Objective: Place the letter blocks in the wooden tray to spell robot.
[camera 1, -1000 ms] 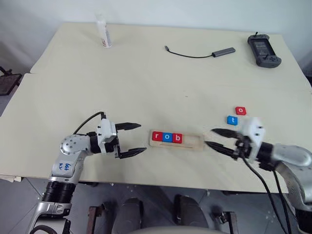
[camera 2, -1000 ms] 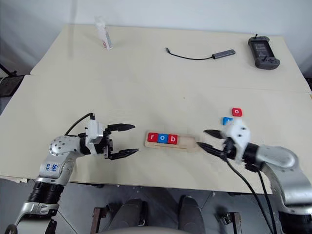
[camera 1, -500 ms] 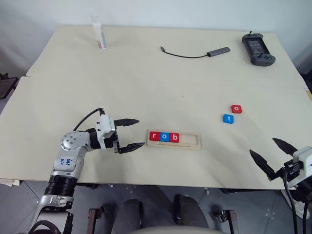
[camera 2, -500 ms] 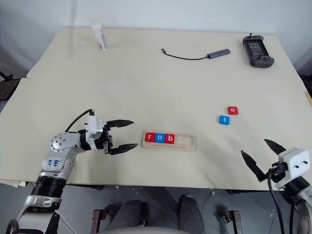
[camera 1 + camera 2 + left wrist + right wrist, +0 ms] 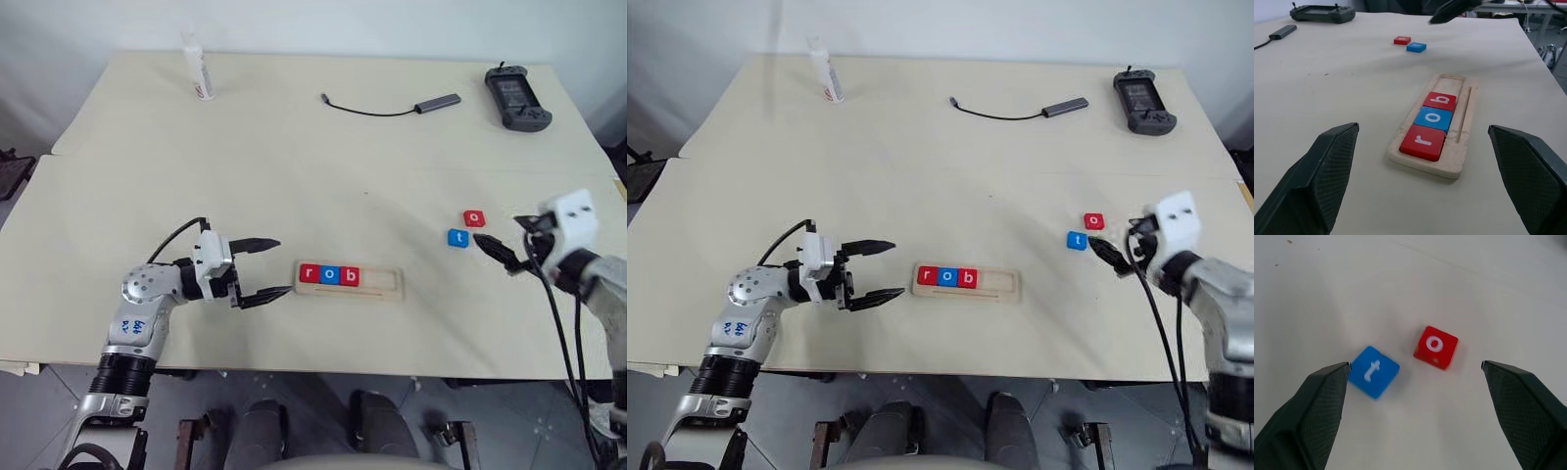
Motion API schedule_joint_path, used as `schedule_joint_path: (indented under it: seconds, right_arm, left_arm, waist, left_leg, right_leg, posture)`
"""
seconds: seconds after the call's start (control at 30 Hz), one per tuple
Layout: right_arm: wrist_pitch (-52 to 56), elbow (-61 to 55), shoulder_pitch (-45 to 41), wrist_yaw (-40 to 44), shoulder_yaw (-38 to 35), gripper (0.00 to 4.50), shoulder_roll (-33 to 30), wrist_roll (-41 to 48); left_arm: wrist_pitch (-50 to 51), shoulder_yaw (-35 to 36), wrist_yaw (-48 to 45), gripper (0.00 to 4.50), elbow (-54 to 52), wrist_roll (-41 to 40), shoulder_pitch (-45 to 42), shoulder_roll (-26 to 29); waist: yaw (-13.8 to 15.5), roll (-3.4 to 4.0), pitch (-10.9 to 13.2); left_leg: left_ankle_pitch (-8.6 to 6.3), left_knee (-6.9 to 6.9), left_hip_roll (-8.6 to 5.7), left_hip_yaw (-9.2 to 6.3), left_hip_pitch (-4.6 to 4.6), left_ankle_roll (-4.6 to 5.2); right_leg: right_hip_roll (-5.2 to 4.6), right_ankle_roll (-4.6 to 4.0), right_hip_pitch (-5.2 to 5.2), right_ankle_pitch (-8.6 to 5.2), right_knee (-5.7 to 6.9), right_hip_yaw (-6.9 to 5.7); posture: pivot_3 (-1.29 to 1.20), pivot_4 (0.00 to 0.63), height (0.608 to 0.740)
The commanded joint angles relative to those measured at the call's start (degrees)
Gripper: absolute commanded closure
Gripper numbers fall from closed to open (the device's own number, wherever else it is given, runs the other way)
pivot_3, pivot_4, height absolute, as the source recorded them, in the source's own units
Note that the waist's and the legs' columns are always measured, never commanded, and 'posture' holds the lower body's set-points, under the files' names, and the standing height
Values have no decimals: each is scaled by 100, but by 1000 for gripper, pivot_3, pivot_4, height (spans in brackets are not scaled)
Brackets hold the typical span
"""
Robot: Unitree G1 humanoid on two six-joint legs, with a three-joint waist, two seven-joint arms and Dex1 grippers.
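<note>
The wooden tray [image 5: 392,285] lies near the table's front edge. In its recess, from the left, sit a red r [image 5: 311,274], a blue o [image 5: 330,275] and a red b [image 5: 352,276]; bare wood shows right of the b. Two letter blocks lie loose to the right: a red o [image 5: 475,217] and a blue t [image 5: 458,237]. My right gripper [image 5: 497,231] hovers open just right of them, both blocks between its spread fingers in the right wrist view. Left of the tray, my left gripper [image 5: 265,266] stands open and empty, pointing at the tray.
At the back of the table stand a white bottle [image 5: 198,67], a dark cable with an adapter [image 5: 392,106] and a black handheld controller [image 5: 511,95]. Bare tabletop lies between tray and loose blocks.
My right gripper left the tray's right end, swung out towards the table's right edge, then came up beside the two loose blocks. The left gripper kept still.
</note>
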Motion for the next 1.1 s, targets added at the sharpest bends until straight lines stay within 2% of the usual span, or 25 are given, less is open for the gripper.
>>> schedule_joint_path:
  seconds: [0.03, 0.17, 0.57, 0.7, 0.9, 1.0, 1.1]
  right_arm:
    - [283, 325, -337, -28, 282, 30, -132, -216]
    - [622, 427, -734, -103, 330, 30, -116, -185]
    - [1377, 177, -1026, -367, 151, 30, -22, -79]
    - [1131, 690, -1316, -479, 261, 30, 11, -245]
    - [650, 2279, -2120, -832, 471, 30, 341, -661]
    - [516, 2616, -2262, -816, 534, 628, 442, -742]
    - [589, 2680, -2299, -716, 602, 1643, 493, -751]
  left_arm:
    - [24, 21, 47, 0, -333, -48, 97, -8]
    - [92, 73, 136, 0, -533, -64, 286, 28]
    - [198, 100, 278, 0, -762, -91, 427, 27]
    - [190, 88, 272, 0, -721, -88, 388, 12]
    - [308, 4, 333, 0, -780, -72, 228, -48]
    - [336, 17, 352, 0, -816, -72, 220, -50]
    - [369, 35, 386, 0, -895, -84, 254, -35]
  waist:
    - [25, 0, 0]
    - [-2, 0, 0]
    - [-4, 0, 0]
    - [-9, 0, 0]
    - [-26, 0, 0]
    - [-21, 0, 0]
    - [-28, 1, 0]
  left_leg:
    - [0, -1, -1, -3, -5, 0]
    - [-3, -1, -5, 2, -12, 5]
    - [-3, -1, -2, 2, -12, 4]
    - [-3, -1, -2, 3, -12, 4]
    - [-3, -2, -2, 6, -10, 4]
    - [-3, -8, -2, 6, -11, 3]
    - [-3, -10, -2, 6, -12, 3]
  right_leg:
    - [-1, 0, -2, 0, -1, -2]
    - [-5, 3, -2, 2, -17, -3]
    - [-3, 5, -2, 2, -18, -7]
    - [-3, 5, -2, 2, -19, -7]
    - [-3, 5, -2, 3, -18, -6]
    - [-3, 5, -3, 3, -22, -6]
    - [-3, 6, -3, 3, -25, -7]
  posture:
    - [0, 150, 740]
    - [0, 150, 740]
    - [0, 150, 740]
    - [0, 150, 740]
    - [0, 150, 740]
    - [0, 150, 740]
    - [0, 150, 740]
